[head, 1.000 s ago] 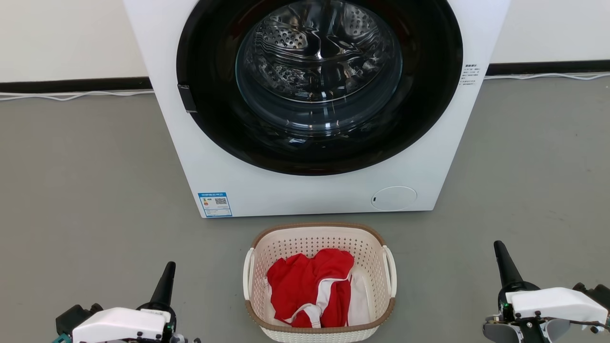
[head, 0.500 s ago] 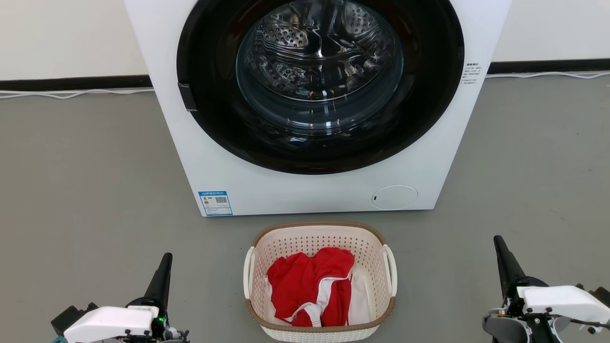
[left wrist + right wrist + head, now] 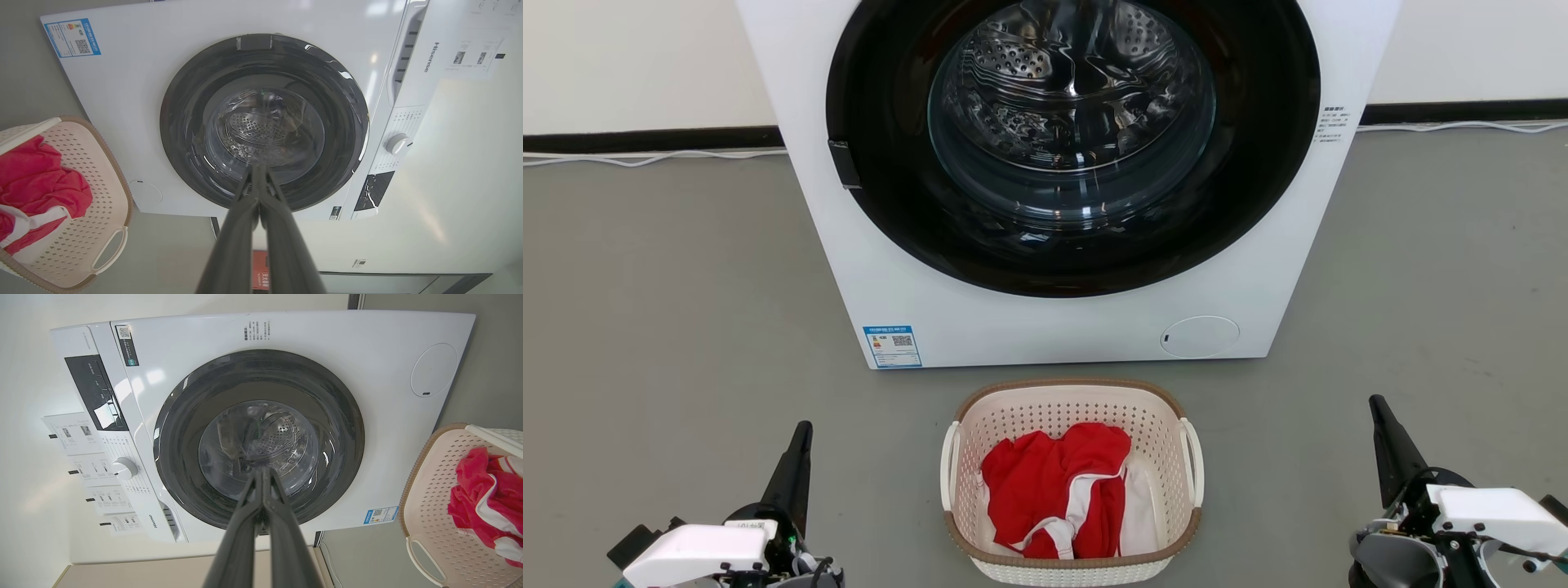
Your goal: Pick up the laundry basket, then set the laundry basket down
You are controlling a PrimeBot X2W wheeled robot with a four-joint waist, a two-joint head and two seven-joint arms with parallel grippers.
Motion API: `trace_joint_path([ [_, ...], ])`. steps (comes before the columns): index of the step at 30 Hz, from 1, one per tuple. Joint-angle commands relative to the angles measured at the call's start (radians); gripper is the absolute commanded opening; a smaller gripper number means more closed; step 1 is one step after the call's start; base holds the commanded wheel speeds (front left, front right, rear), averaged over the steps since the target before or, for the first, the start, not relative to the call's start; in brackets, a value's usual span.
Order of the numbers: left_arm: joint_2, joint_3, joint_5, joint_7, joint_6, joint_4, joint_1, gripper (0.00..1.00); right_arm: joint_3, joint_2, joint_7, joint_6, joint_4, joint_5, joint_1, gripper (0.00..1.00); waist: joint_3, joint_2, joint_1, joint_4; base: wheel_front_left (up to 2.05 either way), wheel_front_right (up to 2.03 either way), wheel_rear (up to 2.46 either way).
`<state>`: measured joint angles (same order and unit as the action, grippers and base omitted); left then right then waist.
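left claw (image 3: 258, 171): fingers pressed together | far: washing machine (image 3: 122, 102) | laundry basket (image 3: 102, 183): near side of machine, holds red garment (image 3: 41, 183)

A plain grey floor (image 3: 670, 310) runs from the bottom edge of the head view up to the foot of the wall near the top. A white front-loading washing machine (image 3: 1029, 331) stands on it in the upper centre of the frame, its base meeting the floor just below mid-height. Below it, at the lower centre, the cream perforated laundry basket (image 3: 1054, 412) with a brown rim sits upright on the floor, near the machine's front, with a narrow strip of bare floor between them. A thin white cable (image 3: 645, 159) lies on the floor along the wall at the upper left, and another white cord (image 3: 1462, 126) lies the same way at the upper right.
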<state>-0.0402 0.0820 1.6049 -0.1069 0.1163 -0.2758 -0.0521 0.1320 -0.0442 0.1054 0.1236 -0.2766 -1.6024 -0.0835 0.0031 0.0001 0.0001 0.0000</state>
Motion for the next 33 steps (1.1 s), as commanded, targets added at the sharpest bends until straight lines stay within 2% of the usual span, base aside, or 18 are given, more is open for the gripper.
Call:
trace_joint_path([
  [1, -0.010, 0.032, 0.003, -0.007, 0.014, 0.030, -0.056, 0.00, -0.018, -0.006, 0.008, 0.007, 0.032, -0.006, -0.024, 0.00, 0.000, -0.0001, 0.0000, 0.000, 0.00, 0.00, 0.00],
  [33, -0.010, 0.032, 0.004, -0.006, 0.014, 0.030, -0.056, 0.00, -0.018, -0.006, 0.008, 0.007, 0.032, -0.006, -0.024, 0.00, 0.000, -0.0001, 0.0000, 0.000, 0.00, 0.00, 0.00],
])
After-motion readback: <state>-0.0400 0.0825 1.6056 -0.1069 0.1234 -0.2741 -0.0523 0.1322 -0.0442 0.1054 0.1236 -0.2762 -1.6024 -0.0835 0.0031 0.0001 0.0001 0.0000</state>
